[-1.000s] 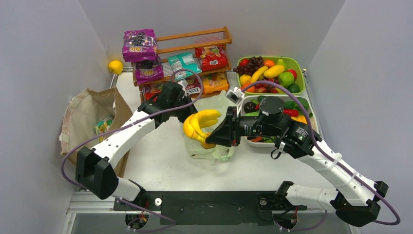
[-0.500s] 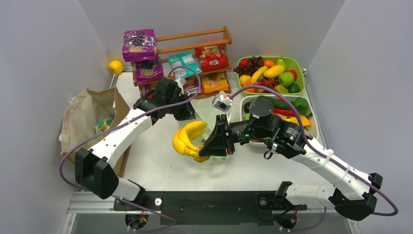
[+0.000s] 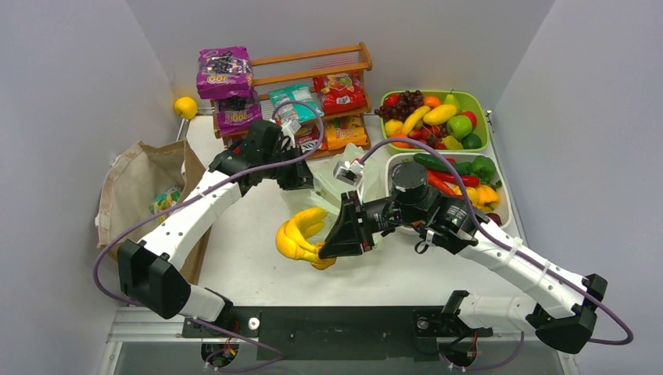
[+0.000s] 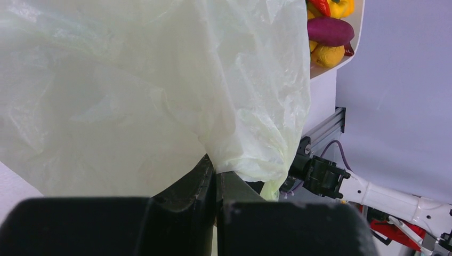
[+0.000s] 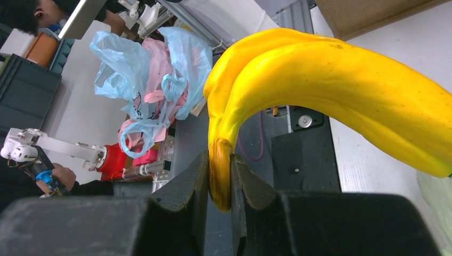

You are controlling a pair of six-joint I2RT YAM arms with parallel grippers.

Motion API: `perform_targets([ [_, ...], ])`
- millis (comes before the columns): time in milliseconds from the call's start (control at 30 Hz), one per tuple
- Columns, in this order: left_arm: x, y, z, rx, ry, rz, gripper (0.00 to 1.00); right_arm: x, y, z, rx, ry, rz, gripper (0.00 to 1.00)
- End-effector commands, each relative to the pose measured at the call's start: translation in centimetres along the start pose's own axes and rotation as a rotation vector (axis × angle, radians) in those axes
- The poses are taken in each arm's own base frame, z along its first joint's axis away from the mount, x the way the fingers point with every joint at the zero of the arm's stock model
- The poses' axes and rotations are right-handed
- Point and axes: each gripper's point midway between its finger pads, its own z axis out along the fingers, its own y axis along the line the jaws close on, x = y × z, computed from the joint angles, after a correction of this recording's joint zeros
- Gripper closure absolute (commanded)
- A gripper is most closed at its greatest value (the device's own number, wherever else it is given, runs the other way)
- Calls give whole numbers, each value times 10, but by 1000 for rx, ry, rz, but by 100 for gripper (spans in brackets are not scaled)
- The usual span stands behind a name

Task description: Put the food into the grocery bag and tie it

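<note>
One yellow toy banana bunch (image 3: 303, 233) clamped by its stem in R gripper (image 5: 219, 166), over middle of table (image 3: 250, 262), tips curving toward far edge. Just beyond, thin pale-green plastic grocery bag (image 3: 349, 176), film pinched in clenched L gripper (image 4: 216, 172). Prob. needs moving over bag and lowering in.

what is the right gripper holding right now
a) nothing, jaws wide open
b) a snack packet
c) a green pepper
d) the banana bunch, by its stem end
D: in the right wrist view the right gripper is pinched on the stem end of the yellow banana bunch, whose body curves away above the fingers.
</note>
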Motion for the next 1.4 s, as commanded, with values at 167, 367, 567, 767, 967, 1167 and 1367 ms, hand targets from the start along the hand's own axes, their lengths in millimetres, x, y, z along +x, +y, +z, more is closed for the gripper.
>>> perform_targets([
  [167, -2, -13, -16, 75, 3, 140, 100, -31, 33, -42, -109, -165, -74, 100],
  [367, 2, -16, -15, 108, 20, 155, 100, -31, 41, -50, -150, -162, -65, 100],
  [567, 4, -33, -21, 191, 33, 180, 100, -26, 28, -49, -137, -153, -51, 100],
  [767, 5, -36, -27, 198, 37, 192, 100, -24, 5, -64, -98, -166, -45, 100],
  [967, 5, -45, -32, 241, 31, 180, 100, -14, -20, -63, -76, -144, 9, 100],
  [1167, -1, -49, -27, 251, 20, 141, 100, -1, -13, -36, -117, -81, 32, 100],
  [1367, -6, -44, -14, 224, 19, 73, 100, 4, 0, -9, -177, -61, 31, 100],
])
